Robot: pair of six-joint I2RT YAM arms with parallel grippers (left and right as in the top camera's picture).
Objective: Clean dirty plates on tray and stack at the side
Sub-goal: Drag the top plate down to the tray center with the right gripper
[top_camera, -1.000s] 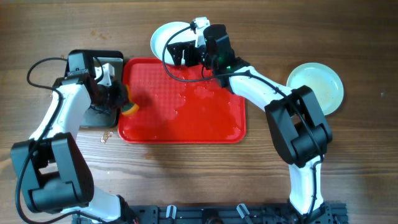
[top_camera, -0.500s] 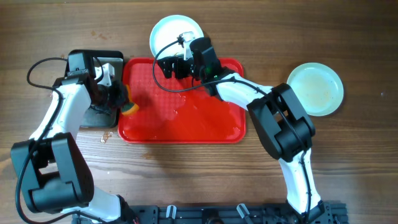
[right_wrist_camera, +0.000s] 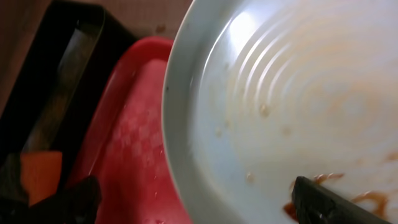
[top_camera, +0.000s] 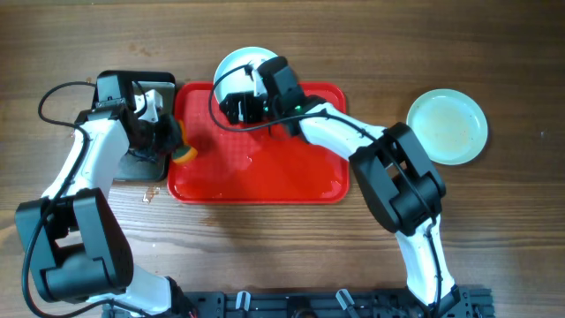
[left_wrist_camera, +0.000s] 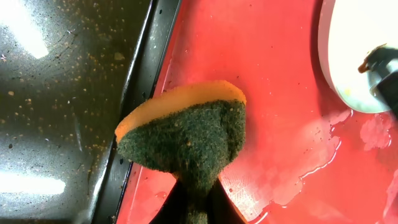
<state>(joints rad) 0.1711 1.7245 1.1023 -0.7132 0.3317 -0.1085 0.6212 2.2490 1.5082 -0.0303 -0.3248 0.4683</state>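
Note:
The red tray [top_camera: 265, 168] lies mid-table, wet. A white plate [top_camera: 237, 64] with brown smudges sits at its back edge, partly over the rim. My right gripper [top_camera: 240, 104] is at this plate. In the right wrist view the plate [right_wrist_camera: 280, 93] fills the frame, and the gripper [right_wrist_camera: 199, 202] is open, its fingers wide apart on either side of the plate's rim. My left gripper [top_camera: 168, 146] is shut on an orange-and-green sponge [top_camera: 183, 153] at the tray's left edge [left_wrist_camera: 267, 74]. The sponge [left_wrist_camera: 183, 134] hangs from the gripper [left_wrist_camera: 193, 202]. A second plate [top_camera: 448, 125] lies on the table at the right.
A black metal pan [top_camera: 141, 168], speckled with crumbs [left_wrist_camera: 62, 93], stands against the tray's left side under my left arm. A small scrap [top_camera: 152, 193] lies on the wood in front of the pan. Only two plates are in view.
My right gripper has moved left and toward the front along the tray's back edge, over the smudged plate. The left arm and sponge have not moved.

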